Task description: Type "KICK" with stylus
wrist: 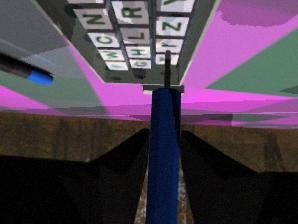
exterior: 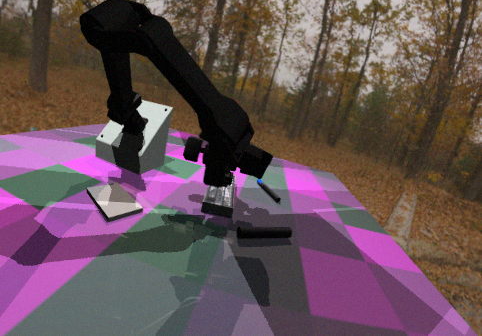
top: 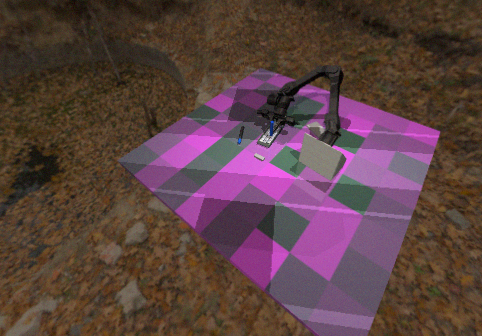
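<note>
My gripper (top: 274,119) (wrist: 164,136) is shut on the blue stylus (top: 271,128) (wrist: 164,165), which stands roughly upright over the keyboard, its thin dark tip down. In the wrist view the tip lies over the I key in the right-hand column, between Z and T, partly covering the letter. Whether the tip touches the key cannot be told. The keyboard (top: 265,141) (exterior: 217,208) (wrist: 125,80) shows three columns of white lettered keys; L, H and C are readable, and K is not in view. In the exterior view the dark gripper hides the stylus.
A black pen with a blue end (top: 241,134) (exterior: 270,192) (wrist: 22,70) lies beside the keyboard. A small pale block (top: 259,157) lies beyond one end. A black cylinder (exterior: 264,232), a pale flat tile (exterior: 112,201) and a pale slanted box (top: 319,156) (exterior: 157,121) also stand or lie around.
</note>
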`<action>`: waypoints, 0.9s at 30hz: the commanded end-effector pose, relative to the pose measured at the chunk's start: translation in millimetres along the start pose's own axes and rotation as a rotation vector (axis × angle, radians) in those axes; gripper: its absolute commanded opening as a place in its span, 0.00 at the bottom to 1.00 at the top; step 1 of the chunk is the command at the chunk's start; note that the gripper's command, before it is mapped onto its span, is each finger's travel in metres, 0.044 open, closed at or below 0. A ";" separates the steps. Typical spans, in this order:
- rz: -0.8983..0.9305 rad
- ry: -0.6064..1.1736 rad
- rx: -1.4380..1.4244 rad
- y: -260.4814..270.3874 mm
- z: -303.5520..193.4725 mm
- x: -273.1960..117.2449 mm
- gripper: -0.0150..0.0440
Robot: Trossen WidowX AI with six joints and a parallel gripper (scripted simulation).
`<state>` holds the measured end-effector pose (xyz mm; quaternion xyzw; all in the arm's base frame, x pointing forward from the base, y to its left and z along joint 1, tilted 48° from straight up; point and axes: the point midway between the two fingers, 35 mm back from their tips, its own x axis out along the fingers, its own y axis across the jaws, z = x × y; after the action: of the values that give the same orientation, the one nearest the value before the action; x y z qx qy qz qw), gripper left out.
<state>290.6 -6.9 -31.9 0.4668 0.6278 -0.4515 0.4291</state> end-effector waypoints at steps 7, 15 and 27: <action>0.001 -0.003 -0.005 0.7 4.6 2.3 0.39; 0.001 -0.003 -0.005 0.7 7.4 3.9 0.39; 0.002 -0.003 -0.005 1.1 -3.5 -2.4 0.39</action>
<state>290.9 -9.9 -35.2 0.4659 0.6289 -0.4501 0.4299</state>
